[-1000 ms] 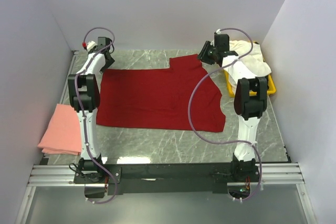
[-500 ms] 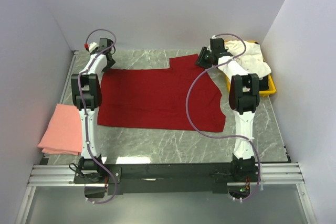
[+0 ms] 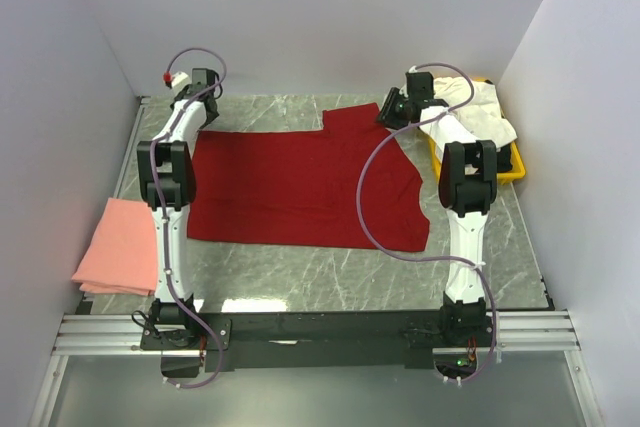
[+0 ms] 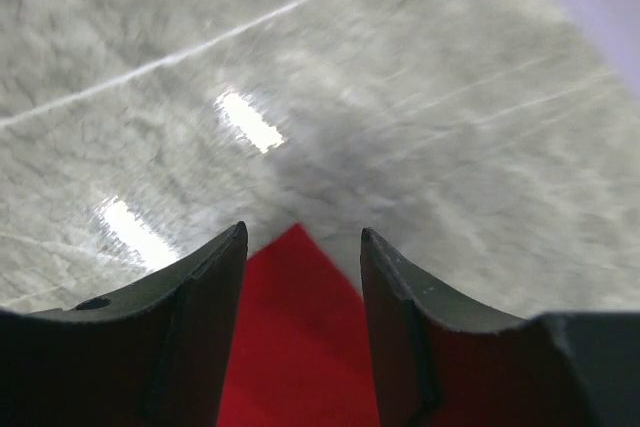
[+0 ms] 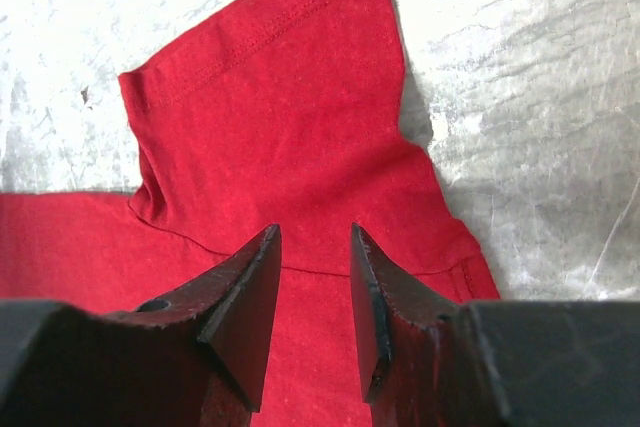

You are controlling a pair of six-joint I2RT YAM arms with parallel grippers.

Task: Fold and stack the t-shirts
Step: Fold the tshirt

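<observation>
Top external view: a dark red t-shirt (image 3: 300, 187) lies spread flat across the middle of the marble-patterned bench (image 3: 330, 272), one short sleeve (image 3: 355, 119) pointing toward the far wall. A salmon-pink t-shirt (image 3: 115, 247) sits folded at the left edge of the bench, just beside the left arm, well apart from the red one. A cream t-shirt (image 3: 485, 112) is heaped in a yellow bin (image 3: 515, 169) at the far right, spilling over its rim.

Both arms reach to the far side. The left tool (image 3: 203, 107) hangs over the far left corner of the red shirt. The right tool (image 3: 392, 109) hangs over the far right sleeve, close to the bin.

From the left wrist, the left tool (image 4: 303, 232) has its fingers apart, and the pointed red corner (image 4: 300, 347) of the shirt shows in the gap between them, lying on the grey bench (image 4: 400, 97). The cloth looks flat and not pinched.

From the right wrist, the right tool (image 5: 315, 232) also has its fingers apart with a narrow gap, clamped on nothing. Below it the sleeve (image 5: 270, 97) lies flat with its stitched hem toward the top, and bare bench shows to the right.
</observation>
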